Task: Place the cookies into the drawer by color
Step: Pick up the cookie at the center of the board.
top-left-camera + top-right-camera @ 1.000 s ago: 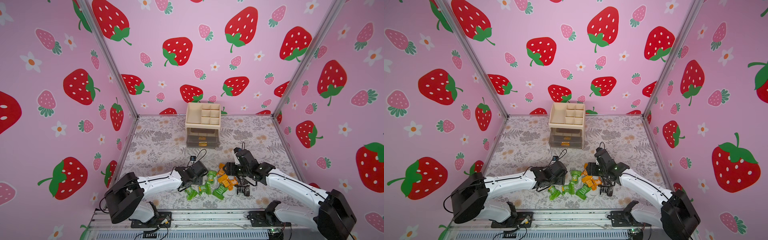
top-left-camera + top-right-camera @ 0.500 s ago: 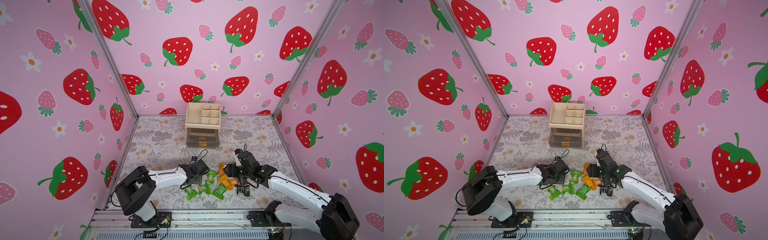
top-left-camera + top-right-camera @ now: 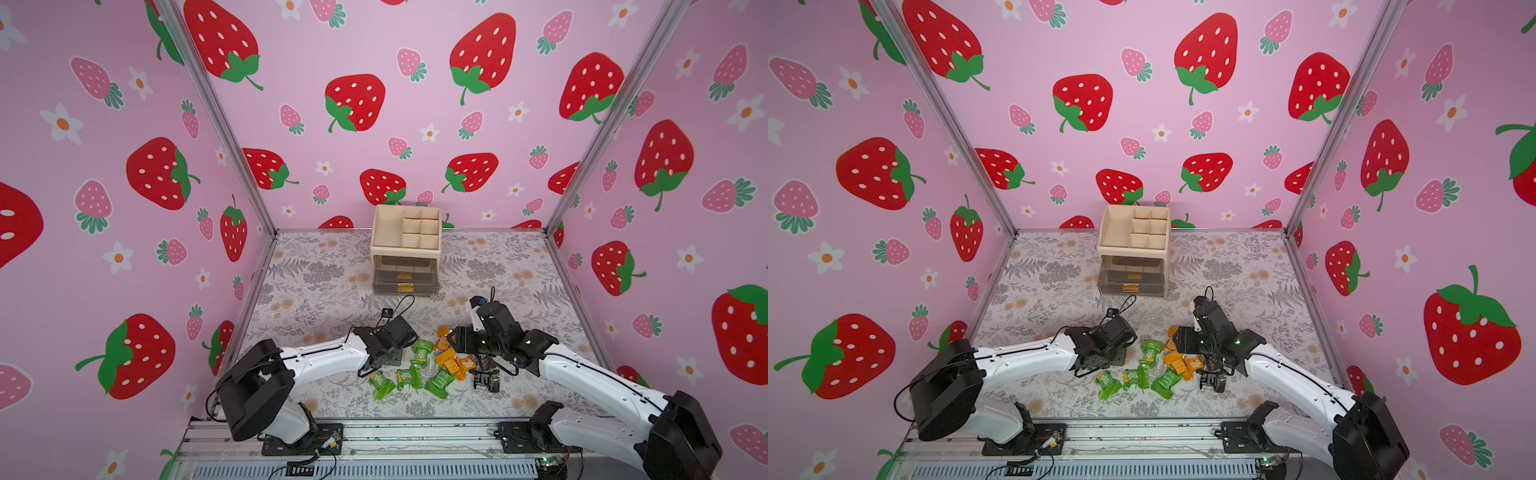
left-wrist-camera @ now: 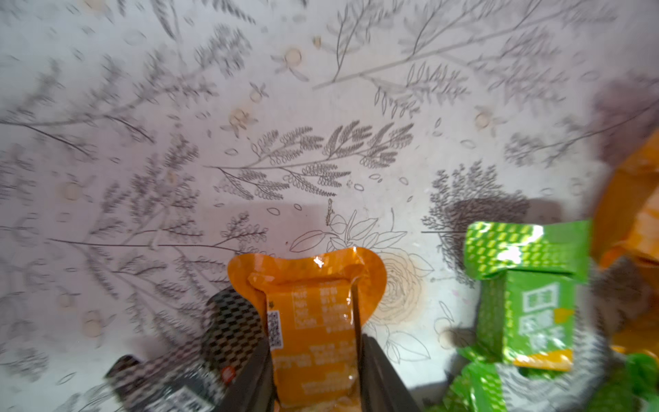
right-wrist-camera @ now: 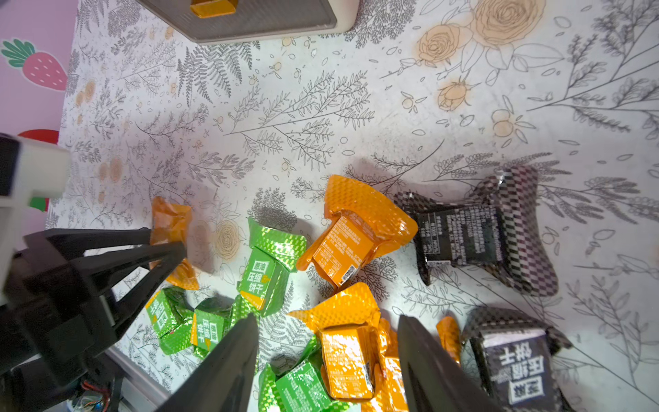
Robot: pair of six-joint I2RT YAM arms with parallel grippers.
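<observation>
Your left gripper [image 4: 313,340] is clamped on an orange cookie [image 4: 310,285]. Both fingers press its sides, and its near end is cut off by the frame. Your right gripper [image 5: 327,319] hovers parted above the cookies, touching none. The other cookies [image 3: 424,365] lie heaped in front of the drawer [image 3: 405,249], on the robot's side of it, between the two arms. A black cookie [image 4: 231,328] beside the held one is blurred. In both top views the wrists hide the fingertips. What lies behind the drawer's smoky fronts cannot be made out, and the right wrist view crops it to one gold handle [image 5: 214,6].
</observation>
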